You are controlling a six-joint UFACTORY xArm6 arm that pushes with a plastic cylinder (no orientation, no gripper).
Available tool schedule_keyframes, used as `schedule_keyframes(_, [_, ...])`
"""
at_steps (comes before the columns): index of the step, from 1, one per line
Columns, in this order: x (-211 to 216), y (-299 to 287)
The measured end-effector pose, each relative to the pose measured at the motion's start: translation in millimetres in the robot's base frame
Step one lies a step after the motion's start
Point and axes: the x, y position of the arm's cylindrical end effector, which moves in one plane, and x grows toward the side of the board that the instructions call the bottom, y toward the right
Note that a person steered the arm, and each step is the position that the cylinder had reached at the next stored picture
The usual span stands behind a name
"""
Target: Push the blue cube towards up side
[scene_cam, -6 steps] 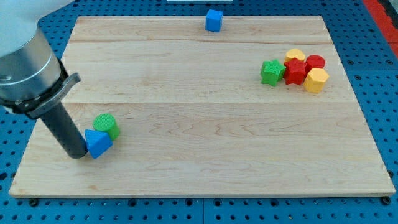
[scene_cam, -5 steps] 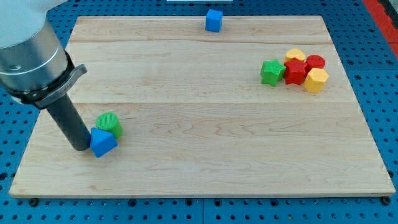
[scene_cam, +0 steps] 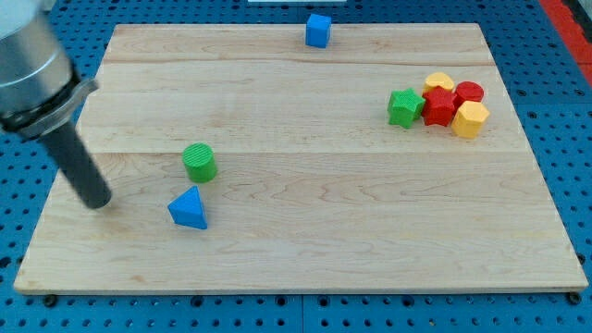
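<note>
The blue cube (scene_cam: 318, 30) sits at the top edge of the wooden board (scene_cam: 305, 185), near the middle. My tip (scene_cam: 96, 203) rests on the board at the view's left, far below and left of the cube. A blue triangular block (scene_cam: 190, 209) lies to the right of my tip, apart from it. A green cylinder (scene_cam: 199, 162) stands just above that triangle.
At the view's right is a tight cluster: a green star-shaped block (scene_cam: 403, 107), a red star-shaped block (scene_cam: 437, 107), a red cylinder (scene_cam: 469, 92), a yellow block (scene_cam: 438, 82) and a yellow hexagonal block (scene_cam: 471, 119).
The blue triangular block and green cylinder have slid to the right and separated. My tip has pulled back to the left, now clear of both.
</note>
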Motion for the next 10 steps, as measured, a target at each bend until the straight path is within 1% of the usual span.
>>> schedule_keyframes(1, [66.6, 14.1])
schedule_keyframes(2, [70.6, 58.6])
schedule_keyframes(3, [54.0, 105.1])
schedule_keyframes(4, [36.7, 136.6])
schedule_keyframes(5, [9.7, 138.3])
schedule_keyframes(6, [2.1, 125.4])
schedule_keyframes(7, [2.1, 101.3])
schedule_keyframes(9, [-4.9, 83.0])
schedule_keyframes(10, [-5.6, 61.7])
